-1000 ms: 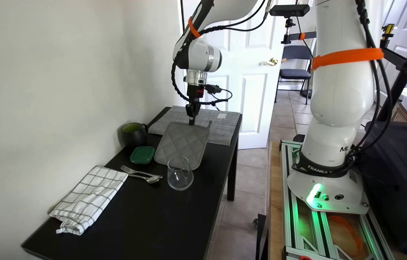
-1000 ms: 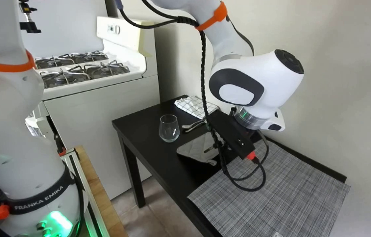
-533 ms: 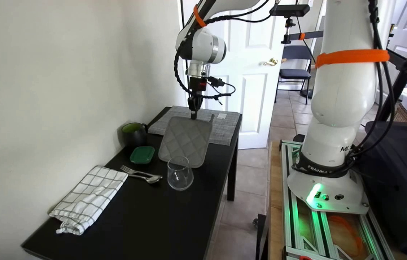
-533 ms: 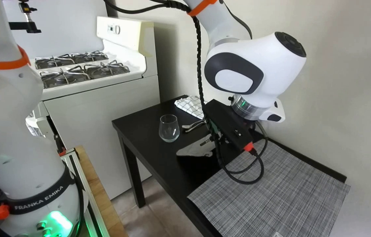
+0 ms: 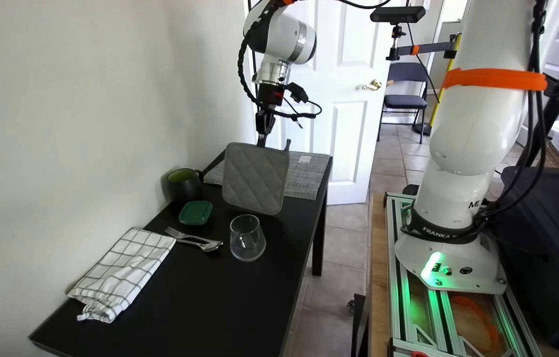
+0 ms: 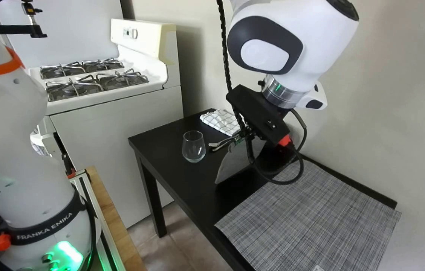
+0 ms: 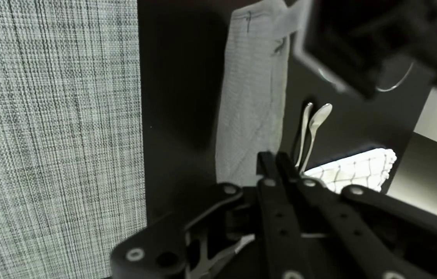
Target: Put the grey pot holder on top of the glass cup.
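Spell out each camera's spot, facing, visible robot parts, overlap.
An exterior view: high, cloth end of the table, facing door; arm and base show.
An exterior view: high, mat end, facing stove; arm and base show.
Wrist view: mounted on the arm, facing down at the pot holder; gripper shows.
Both exterior views share the glass.

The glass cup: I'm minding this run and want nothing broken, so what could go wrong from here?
The grey pot holder hangs steeply tilted from the gripper, so its lower edge might knock the glass cup over on the way across. Gripped at one edge only, it could droop or slip. Much wider than the glass cup, it may also slide off if released off-centre.
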`<action>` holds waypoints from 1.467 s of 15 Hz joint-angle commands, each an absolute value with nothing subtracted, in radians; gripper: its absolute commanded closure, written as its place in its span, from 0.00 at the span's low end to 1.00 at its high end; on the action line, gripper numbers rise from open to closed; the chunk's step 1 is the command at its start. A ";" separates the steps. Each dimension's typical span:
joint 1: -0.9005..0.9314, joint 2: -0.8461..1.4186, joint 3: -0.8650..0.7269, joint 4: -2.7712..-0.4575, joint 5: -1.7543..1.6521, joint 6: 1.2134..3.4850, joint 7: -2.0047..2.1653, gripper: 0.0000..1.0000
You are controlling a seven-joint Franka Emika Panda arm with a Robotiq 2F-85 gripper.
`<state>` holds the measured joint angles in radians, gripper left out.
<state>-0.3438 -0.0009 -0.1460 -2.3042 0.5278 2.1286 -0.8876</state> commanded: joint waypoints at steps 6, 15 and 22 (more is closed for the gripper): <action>-0.243 -0.182 -0.203 -2.350 0.558 1.988 -0.908 0.99; -0.161 -0.311 -0.200 -2.365 0.541 1.976 -0.883 0.99; -0.109 -0.381 -0.204 -2.364 0.554 1.972 -0.879 0.99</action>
